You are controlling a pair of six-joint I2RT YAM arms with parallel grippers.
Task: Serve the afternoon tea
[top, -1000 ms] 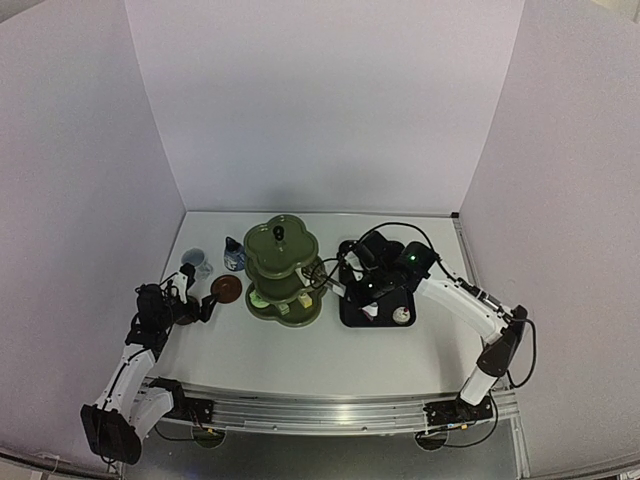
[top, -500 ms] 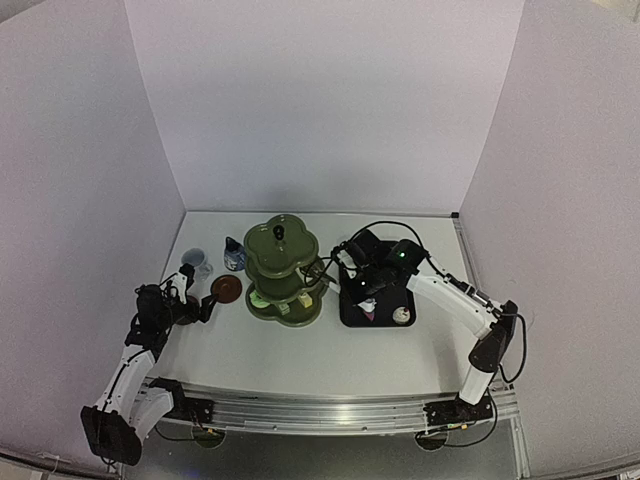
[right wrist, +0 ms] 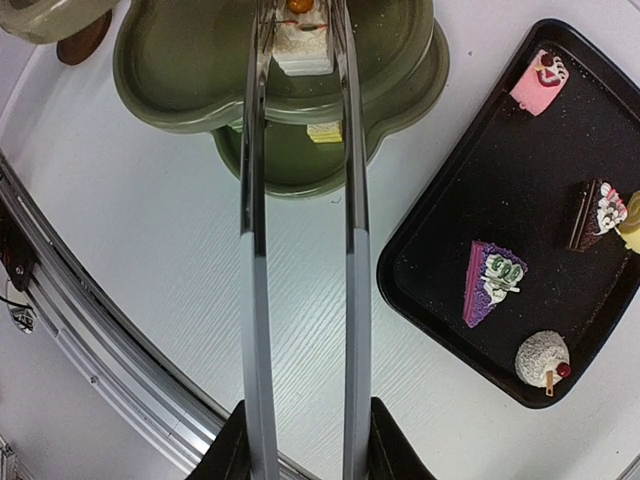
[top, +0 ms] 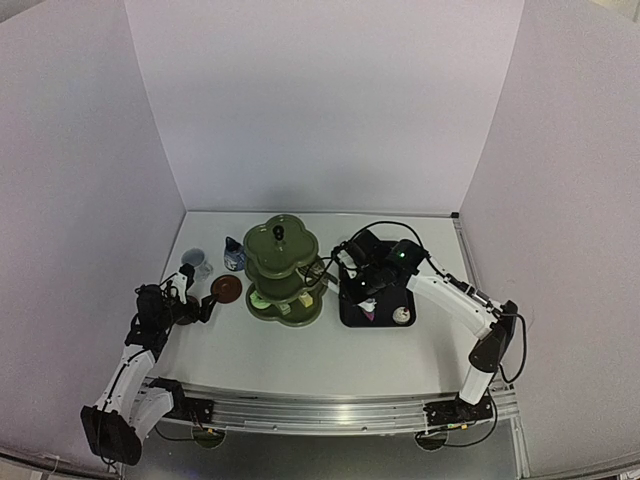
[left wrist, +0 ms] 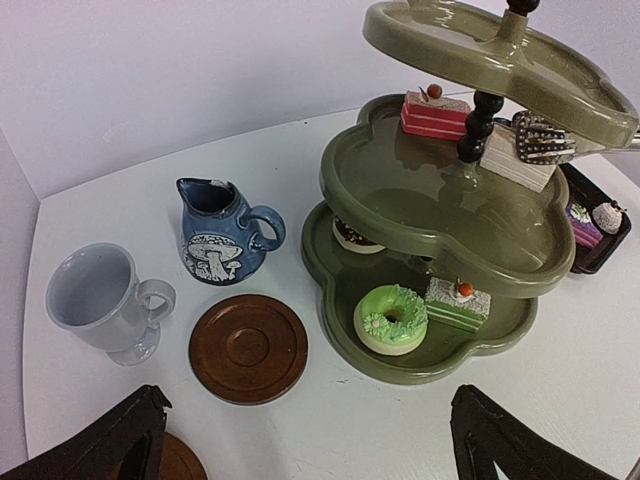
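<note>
Right gripper [right wrist: 305, 432]: clamped on metal tongs [right wrist: 255, 250] for reach; tips flank white cake [right wrist: 300, 45] on green stand [right wrist: 180, 60], pinch uncertain. Left gripper [left wrist: 310, 425]: agape, idle.

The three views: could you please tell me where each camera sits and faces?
Top external: high behind the arms, looking down on the table; both show.
Left wrist: low, facing the stand and mug; open left gripper shows.
Right wrist: overhead, looking along the tongs at the stand; right gripper shows.
All share the stand.
</note>
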